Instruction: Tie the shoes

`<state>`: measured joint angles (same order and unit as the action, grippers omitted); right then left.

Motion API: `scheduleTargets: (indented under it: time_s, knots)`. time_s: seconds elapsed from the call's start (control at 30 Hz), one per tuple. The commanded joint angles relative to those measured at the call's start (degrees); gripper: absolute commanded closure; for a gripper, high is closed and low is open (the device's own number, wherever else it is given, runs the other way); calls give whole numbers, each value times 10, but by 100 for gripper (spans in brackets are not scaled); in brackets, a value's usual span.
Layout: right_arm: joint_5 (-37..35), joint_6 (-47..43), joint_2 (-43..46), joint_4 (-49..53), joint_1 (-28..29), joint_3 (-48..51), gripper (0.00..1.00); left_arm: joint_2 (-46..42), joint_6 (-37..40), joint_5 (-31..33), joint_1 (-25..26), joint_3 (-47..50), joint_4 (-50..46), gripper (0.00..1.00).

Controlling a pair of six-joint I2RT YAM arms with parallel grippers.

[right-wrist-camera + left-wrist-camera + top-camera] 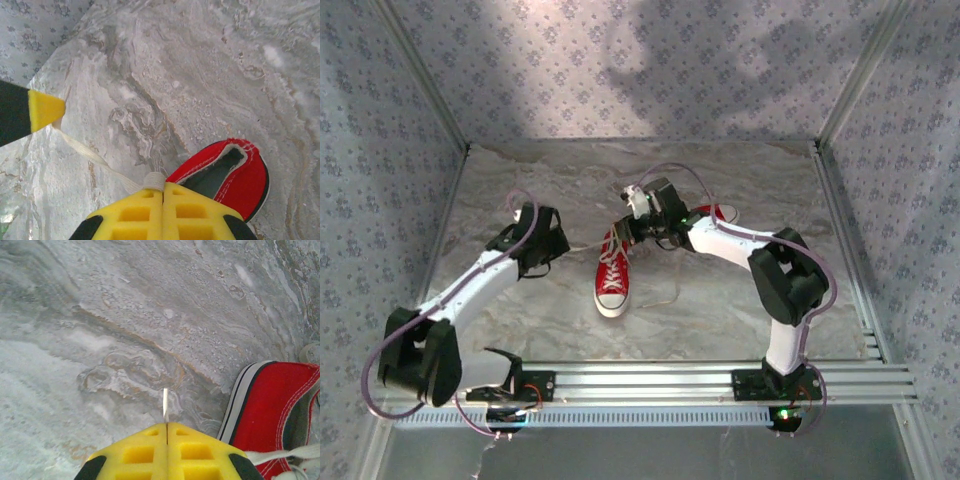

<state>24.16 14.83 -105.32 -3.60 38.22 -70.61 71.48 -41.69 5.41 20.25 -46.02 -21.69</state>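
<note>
The left claw [166, 425] is clenched, its yellow pads pressed flat together, with a thin white lace tip [165, 405] poking out of the seam. The right claw [162, 185] is clenched too, pinching the lace [95, 157] where it bunches at the pad tips. In the right wrist view this lace runs taut up and left to one yellow pad [46, 109] of the other claw.

From above, the left claw [552, 247] sits left of the near shoe [612, 272] and the right claw [628, 228] hangs over that shoe's heel end, a faint line of lace between them. The near shoe lies on the worktop [520, 320] about midway between the arms, white toe cap toward the bases. The far shoe [718, 212] lies behind the right arm, which covers most of it. A thin loose lace end [672, 292] curls on the worktop right of the near shoe.

The left wrist view catches a red shoe side and white sole [270, 410] cut off at the right edge, with crossed laces [280, 456] at the lower corner. The right wrist view shows a heel opening [225, 172] just beside the pads. Whether any knot exists cannot be made out.
</note>
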Motion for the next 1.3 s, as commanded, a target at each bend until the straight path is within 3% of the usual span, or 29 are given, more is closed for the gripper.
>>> scheduleTargets:
  time_s: [0.0,0.27,0.57,0.77,1.13,1.27]
  knots:
    - [-20,19,22,-13,-2,11,100,-38,-7,19,1,16,-31,100]
    - [-24,23,27,-19,-2,18,100,-78,-14,34,1,57,-60,100]
    - [-37,29,49,-34,-9,50,100,-45,-19,67,-5,47,-86,100]
    - [-25,20,59,-41,-8,62,100,-12,-7,30,-5,39,-44,100]
    - [-49,24,69,-35,-10,73,100,10,-39,119,-7,39,-133,100]
    - [-46,23,69,-33,-9,73,100,-4,-38,102,-7,50,-123,100]
